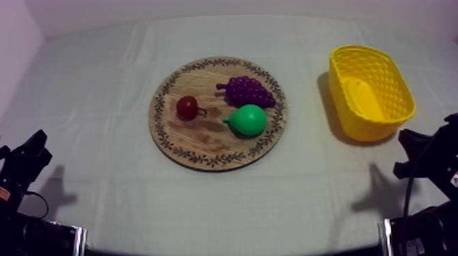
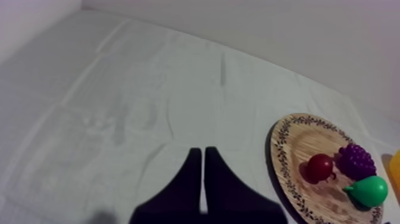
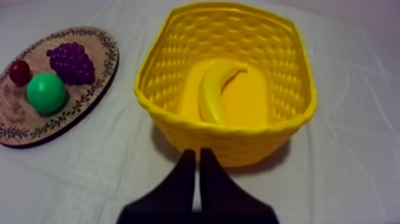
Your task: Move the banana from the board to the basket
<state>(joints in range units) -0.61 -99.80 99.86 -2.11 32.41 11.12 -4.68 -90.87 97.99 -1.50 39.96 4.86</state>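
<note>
One banana lies in the one yellow basket, by the table's right edge, just ahead of my right pincer, closed empty; left pincer likewise; one board: one pear, one grape bunch, one small red fruit.

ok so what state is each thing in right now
banana: lying in the yellow basket
yellow basket: upright, holding the banana
wooden board: flat, holding three fruit
grapes: on the board
pear: on the board
small red fruit: on the board
left gripper: shut on nothing
right gripper: shut on nothing
</note>
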